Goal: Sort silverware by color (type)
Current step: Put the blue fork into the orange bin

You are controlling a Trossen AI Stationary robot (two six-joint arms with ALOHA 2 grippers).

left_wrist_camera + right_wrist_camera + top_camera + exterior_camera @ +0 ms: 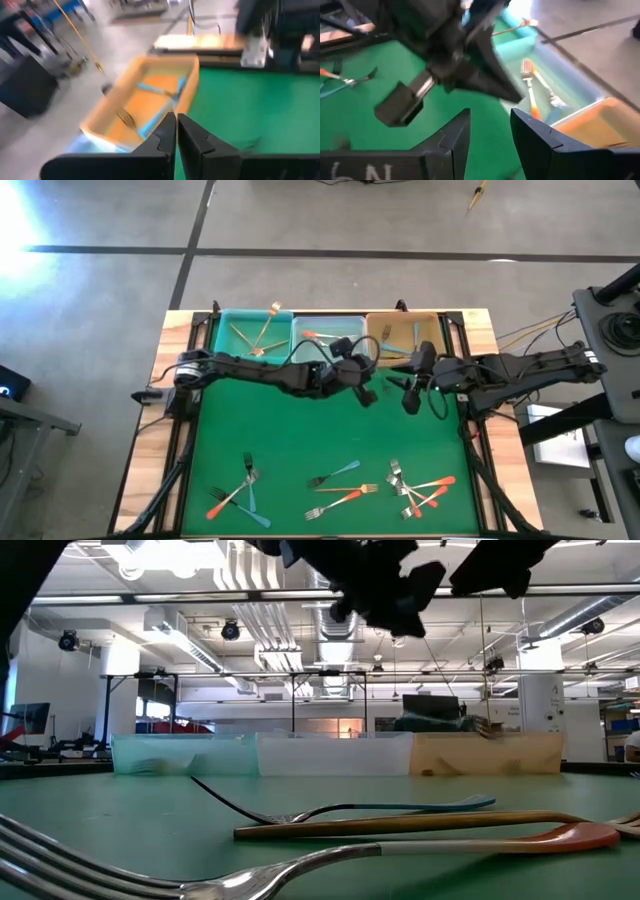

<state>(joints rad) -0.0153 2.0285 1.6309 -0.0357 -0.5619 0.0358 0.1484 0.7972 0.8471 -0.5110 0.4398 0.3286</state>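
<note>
Silverware lies in three loose groups near the table's front edge: at the left point(238, 492), in the middle point(340, 485) and at the right point(420, 485), forks with orange-red, blue and gold handles. Along the far edge stand a teal bin point(232, 348) with gold forks, a clear bin point(300, 348) with orange-handled forks point(532, 97) and a tan bin point(122, 95) with blue-handled forks. My left gripper point(368, 392) hangs above the mat just in front of the clear and tan bins, shut point(176, 131) with nothing between its fingers. My right gripper point(410, 400) hovers close beside it, open point(490, 131) and empty.
The two grippers hang close together in front of the bins, and the left arm's gripper point(460, 65) fills much of the right wrist view. The green mat point(300, 440) between the bins and the fork groups is bare. Wooden table edges point(150, 470) flank the mat.
</note>
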